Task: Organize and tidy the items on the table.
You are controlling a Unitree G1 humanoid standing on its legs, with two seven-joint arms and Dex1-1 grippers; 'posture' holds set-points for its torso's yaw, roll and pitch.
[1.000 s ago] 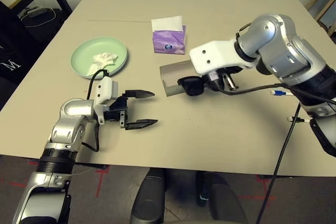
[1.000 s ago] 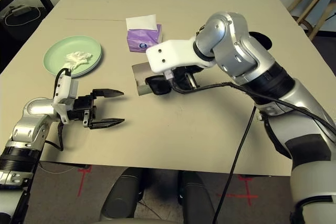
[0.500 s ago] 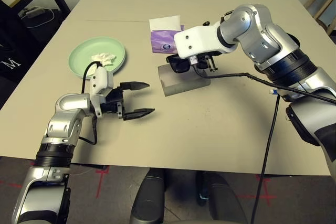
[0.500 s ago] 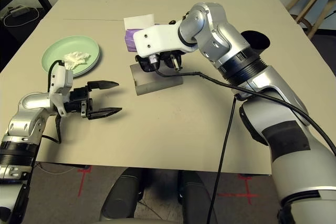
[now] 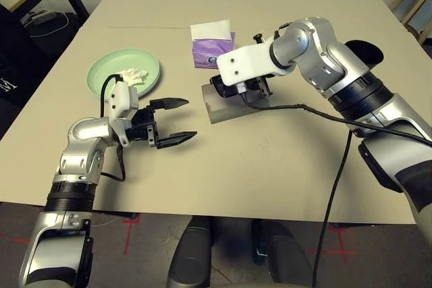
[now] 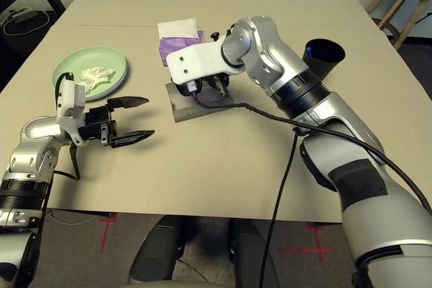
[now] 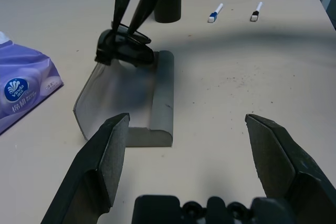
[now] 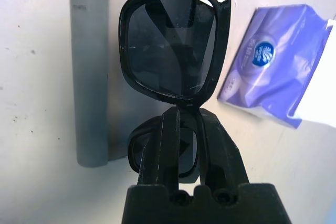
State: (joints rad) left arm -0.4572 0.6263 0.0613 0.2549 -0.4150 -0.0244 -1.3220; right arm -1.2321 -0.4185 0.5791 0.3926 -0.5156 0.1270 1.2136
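Two end effectors are seen: the right end effector [image 8: 179,129], clamped on black plastic sunglasses [image 8: 176,40], has been swung over the open grey oblong glasses case [image 7: 131,103]; the left end effector [image 5: 177,121] is held wide open, empty.

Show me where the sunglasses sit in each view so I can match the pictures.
Left eye: sunglasses centre, under the right gripper, over the case.
Right eye: same, centre-left.
Left wrist: upper left, at the case's far end.
Right wrist: centre.
Shared landmark: purple tissue box.
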